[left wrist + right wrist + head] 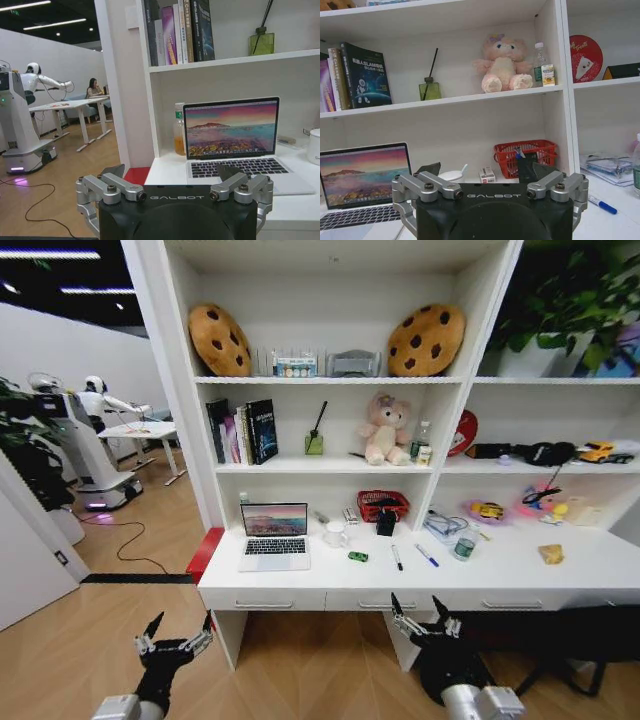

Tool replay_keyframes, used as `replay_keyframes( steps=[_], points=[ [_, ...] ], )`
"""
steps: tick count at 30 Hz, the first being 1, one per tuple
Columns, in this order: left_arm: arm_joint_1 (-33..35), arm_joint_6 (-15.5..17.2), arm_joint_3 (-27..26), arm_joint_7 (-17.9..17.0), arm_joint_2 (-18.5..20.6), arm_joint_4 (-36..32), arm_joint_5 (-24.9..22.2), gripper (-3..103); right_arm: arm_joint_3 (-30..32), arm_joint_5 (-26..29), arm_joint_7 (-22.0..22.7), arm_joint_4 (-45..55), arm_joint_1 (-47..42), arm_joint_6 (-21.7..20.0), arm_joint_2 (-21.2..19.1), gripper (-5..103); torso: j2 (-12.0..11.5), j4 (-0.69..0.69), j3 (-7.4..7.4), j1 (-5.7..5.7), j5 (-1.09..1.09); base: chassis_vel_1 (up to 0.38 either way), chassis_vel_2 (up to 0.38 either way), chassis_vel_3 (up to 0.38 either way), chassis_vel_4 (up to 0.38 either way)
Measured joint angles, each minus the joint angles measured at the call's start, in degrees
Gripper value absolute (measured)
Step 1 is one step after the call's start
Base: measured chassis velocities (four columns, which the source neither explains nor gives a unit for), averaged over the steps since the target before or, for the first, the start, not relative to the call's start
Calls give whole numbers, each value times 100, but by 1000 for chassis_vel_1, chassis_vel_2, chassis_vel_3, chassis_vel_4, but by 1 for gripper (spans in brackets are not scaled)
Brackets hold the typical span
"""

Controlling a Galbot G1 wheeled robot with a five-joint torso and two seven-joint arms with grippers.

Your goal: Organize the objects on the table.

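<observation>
The left end effector (172,638) hangs low in front of the counter's (300,588) left corner, its fingers spread apart and holding nothing. On the counter, going from the left: a clear bottle (179,129) stands just behind the open silver laptop (274,535), then the white mug (336,534), a tiny green gadget (358,556), the black pen cup (386,522) in front of a red basket (383,505), a black pen (397,558) and a blue pen (427,556) lying flat, and a green-labelled bottle (463,547). The right end effector (424,618) hovers below the drawer front, roughly in line with the pens, fingers likewise apart and empty.

Both arms are well short of the items, so nothing is gripped yet. The risks, as I judge them: a reach over the counter edge could clip the raised laptop screen or tip the mug; the pens lie flat and thin, so a pinch may slip or roll them; the upright bottle could topple if nudged sideways.
</observation>
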Motion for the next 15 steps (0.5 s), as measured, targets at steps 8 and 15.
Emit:
replay_keyframes(
  steps=[8,15],
  points=[
    [-7,-52,23,4,4,0,-5,100,12,-5,-66,28,34,388,4,100,-3,2,2,7,1,-221,210,217,-205],
    [-286,-285,-165,83,54,21,675,100,85,90,-16,59,39,278,-118,100,2,0,-2,-5,1,-12,23,16,-19]
  ],
)
